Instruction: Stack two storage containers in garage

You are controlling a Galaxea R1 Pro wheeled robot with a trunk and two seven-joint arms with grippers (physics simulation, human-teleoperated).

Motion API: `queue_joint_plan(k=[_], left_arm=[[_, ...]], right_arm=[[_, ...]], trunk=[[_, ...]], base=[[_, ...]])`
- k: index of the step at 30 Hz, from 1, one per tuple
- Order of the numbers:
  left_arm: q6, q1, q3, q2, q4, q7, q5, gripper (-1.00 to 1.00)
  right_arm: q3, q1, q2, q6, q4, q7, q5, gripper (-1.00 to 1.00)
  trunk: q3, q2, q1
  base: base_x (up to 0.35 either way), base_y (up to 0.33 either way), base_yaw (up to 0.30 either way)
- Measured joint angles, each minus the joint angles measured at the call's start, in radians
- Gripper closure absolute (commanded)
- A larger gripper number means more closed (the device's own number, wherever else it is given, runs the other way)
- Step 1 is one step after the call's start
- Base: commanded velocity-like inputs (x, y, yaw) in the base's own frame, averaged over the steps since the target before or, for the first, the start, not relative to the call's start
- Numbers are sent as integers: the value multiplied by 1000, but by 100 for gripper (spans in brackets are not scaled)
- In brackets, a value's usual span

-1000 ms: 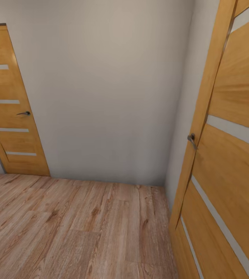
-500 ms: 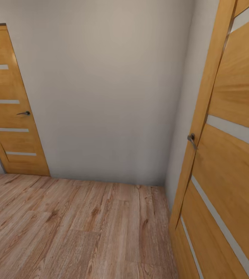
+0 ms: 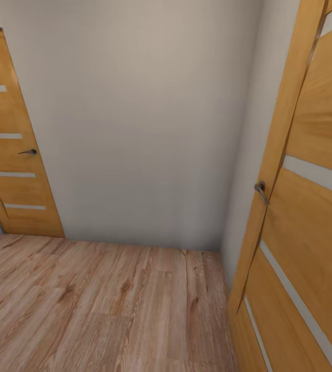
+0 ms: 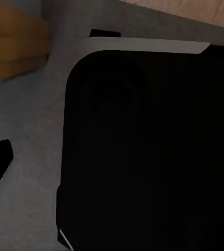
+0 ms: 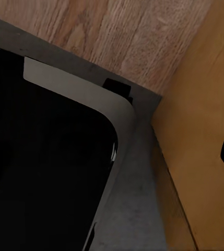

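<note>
a plain white wall point(image 3: 145, 119) and two light wooden doors, left point(image 3: 11, 155) and right point(image 3: 310, 217), are being faced over pale wood plank floor point(image 3: 98, 305); the orange-red containers' whereabouts and both hands' opening cannot be told.

Head view: even, soft, diffuse light; no hard shadows, no glare. Wall point(image 3: 145, 119) shades slightly darker twd corner. Doors point(image 3: 310, 217) lean outward at frame edges, wide-angle distortion. Render slightly soft. Wrist views: dim, blurry, large black mass point(image 4: 148, 151) close-up, out of focus.
</note>
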Motion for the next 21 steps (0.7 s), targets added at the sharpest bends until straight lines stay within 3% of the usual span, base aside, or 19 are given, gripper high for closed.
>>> queue_joint_plan(k=[21], left_arm=[[0,0,-1,0,0,0,0,-100]], right_arm=[[1,0,1,-2,0,0,1,-100]], trunk=[[0,0,0]], base=[[319,0,0]])
